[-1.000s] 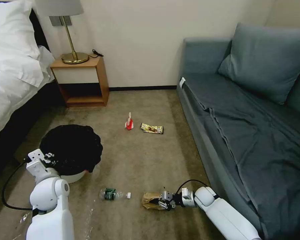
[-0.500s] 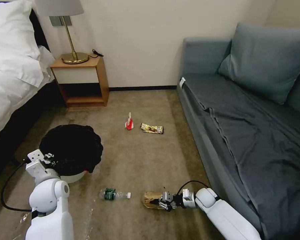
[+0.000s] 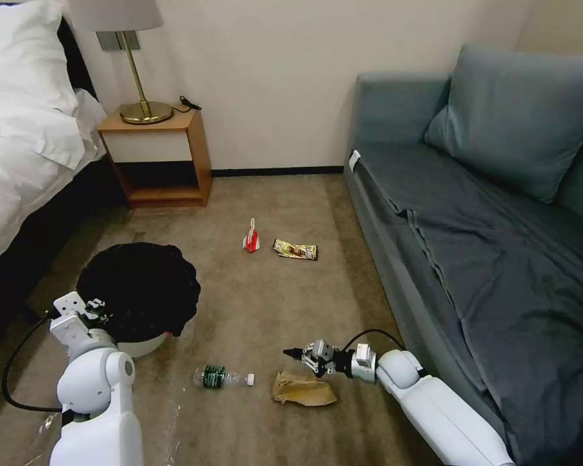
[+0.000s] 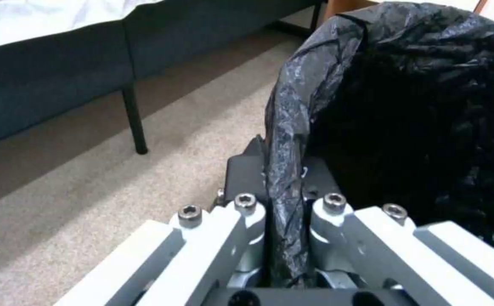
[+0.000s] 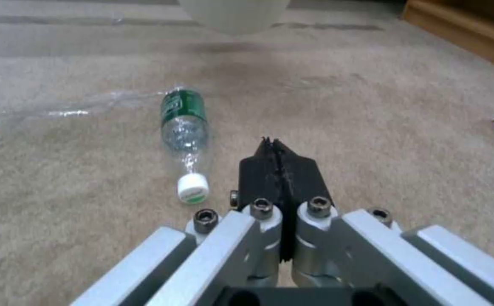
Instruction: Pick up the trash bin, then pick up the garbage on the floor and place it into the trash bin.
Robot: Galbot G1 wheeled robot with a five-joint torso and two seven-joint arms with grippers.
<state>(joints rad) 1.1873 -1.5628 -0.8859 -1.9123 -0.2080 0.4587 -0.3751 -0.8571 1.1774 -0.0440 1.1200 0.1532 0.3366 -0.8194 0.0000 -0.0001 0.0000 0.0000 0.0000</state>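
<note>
Bag (image 3: 302,389) lies flat on carpet (image 3: 265,304), nearest the robot, no longer under R gripper (image 3: 294,353); 0.5 s ago the fingers sat on it, now they hover just beyond it, off the floor, pinched together w/ nothing between them (R wrist view: black pads (image 5: 278,170) meet edge to edge); grasp slipped or let go, so bag pick prob. needs a redo.
Bottle (image 3: 221,377) just left of bag, on its side, cap toward bag; unmoved.
L gripper (image 3: 98,304) clamped on bin (image 3: 139,291) rim, liner (image 4: 285,170) pinched between pads; bin position same as before; whether it is clear of the floor, can't tell.
Farther out: red packet (image 3: 251,238) and gold wrapper (image 3: 295,249) side by side mid-carpet, untouched.
Tally: all 4 litter pcs on floor, none binned.
</note>
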